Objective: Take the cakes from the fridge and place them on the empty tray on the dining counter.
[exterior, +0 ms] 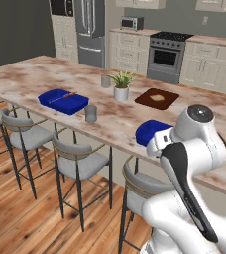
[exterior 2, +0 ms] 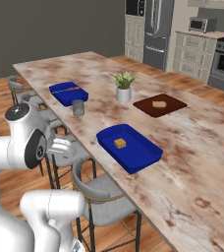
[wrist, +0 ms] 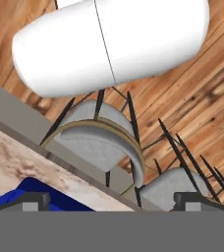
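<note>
A tan square cake [exterior 2: 120, 143] lies inside the deep blue tray [exterior 2: 142, 157] near the front edge of the dining counter [exterior 2: 197, 147]. In the left base view my arm hides part of this tray [exterior: 148, 130]. My gripper [wrist: 114, 203] hangs just outside the counter's edge beside the tray, whose blue corner [wrist: 38, 192] shows by the left fingertip [wrist: 33, 201]. The fingertips stand wide apart with nothing between them. The dark grey fridge [exterior: 90, 27] stands shut at the back of the kitchen, also in the right base view [exterior 2: 158, 27].
A second blue tray [exterior 2: 69, 93] with something in it, a grey cup [exterior 2: 78, 107], a potted plant [exterior 2: 124, 87] and a brown board with a tan slice [exterior 2: 159, 105] sit on the counter. Grey-cushioned stools [exterior: 80, 163] line its near side over a wooden floor.
</note>
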